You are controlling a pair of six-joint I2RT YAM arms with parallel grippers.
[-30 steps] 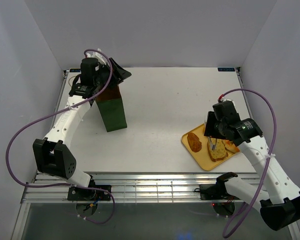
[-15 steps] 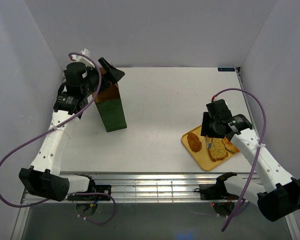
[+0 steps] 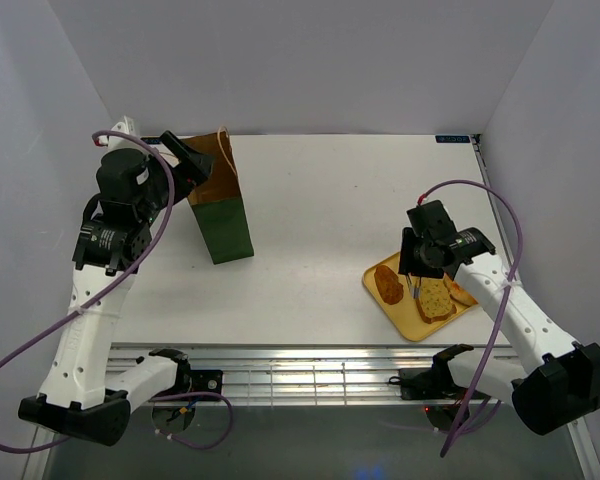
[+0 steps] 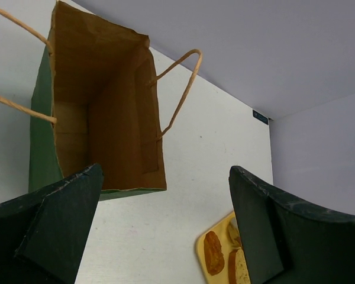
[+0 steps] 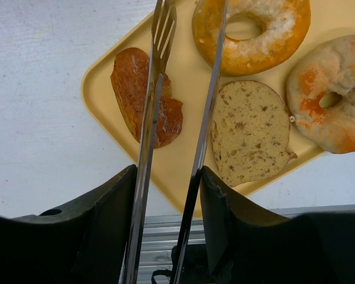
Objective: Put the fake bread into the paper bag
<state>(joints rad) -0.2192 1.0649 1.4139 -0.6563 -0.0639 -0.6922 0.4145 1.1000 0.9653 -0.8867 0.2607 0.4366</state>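
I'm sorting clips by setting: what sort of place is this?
Probably a robot lab test cell: plain white walls enclose the table, a left arm and right arm are mounted at its edge, and toy bread on a yellow tray looks staged.

Right gripper (image 5: pixel 165 198) clasps metal tongs (image 5: pixel 149 124) above a yellow tray (image 5: pixel 171 165), one arm crossing a brown roll (image 5: pixel 129 89), the other edging a speckled slice (image 5: pixel 248 133).

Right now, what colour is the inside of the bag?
The bag is plain brown inside, dark green outside; the left wrist view shows it best.
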